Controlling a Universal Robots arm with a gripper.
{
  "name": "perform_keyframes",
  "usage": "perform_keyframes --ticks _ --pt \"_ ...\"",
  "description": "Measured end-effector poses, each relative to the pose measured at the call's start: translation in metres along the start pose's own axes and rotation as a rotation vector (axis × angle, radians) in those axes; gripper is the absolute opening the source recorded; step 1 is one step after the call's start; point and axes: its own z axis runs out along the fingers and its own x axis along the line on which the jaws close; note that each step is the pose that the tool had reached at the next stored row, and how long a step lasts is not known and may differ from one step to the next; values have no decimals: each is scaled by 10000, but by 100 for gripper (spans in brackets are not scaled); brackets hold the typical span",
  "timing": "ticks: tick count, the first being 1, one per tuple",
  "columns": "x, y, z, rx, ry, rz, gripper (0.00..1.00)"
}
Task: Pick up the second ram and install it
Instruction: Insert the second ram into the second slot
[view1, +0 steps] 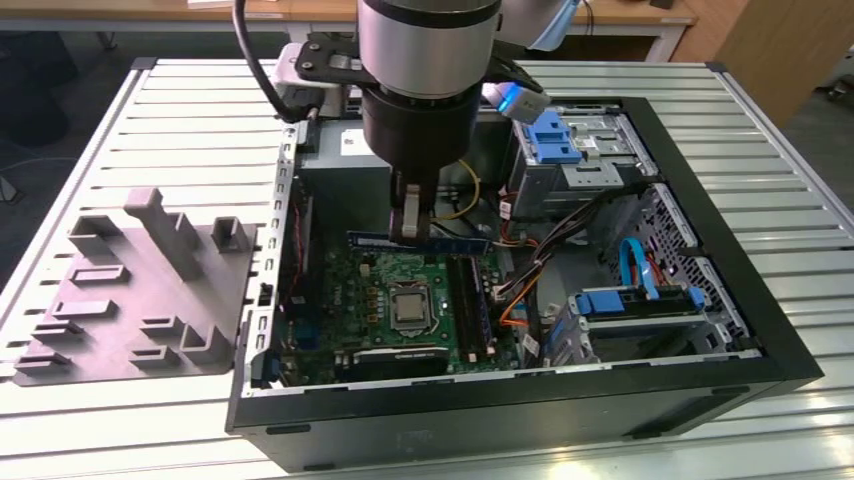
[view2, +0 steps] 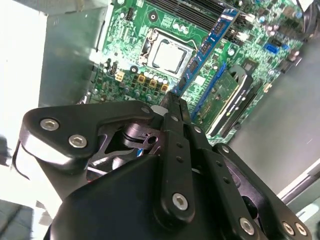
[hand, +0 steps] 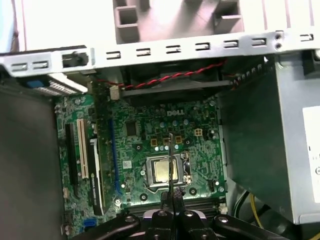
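Observation:
My gripper hangs inside the open computer case, shut on the second ram, a long thin dark stick. I hold the stick level and crosswise above the green motherboard, near the CPU socket. The black memory slots run along the board toward the exterior view's right of the socket. In the second wrist view the ram reaches out from the closed fingertips over the board. In the first wrist view the ram appears edge-on as a thin line over the socket, rising from the gripper.
A grey plastic fixture with upright blocks lies on the slatted table at the exterior view's left. The grey power supply sits at the case's far end. Blue drive brackets and cables fill the case's right half. Black case walls ring the board.

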Motion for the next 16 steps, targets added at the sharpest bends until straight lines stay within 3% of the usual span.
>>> perform_keyframes --ticks 16 --pt "1 -2 48 75 -107 2903 12"
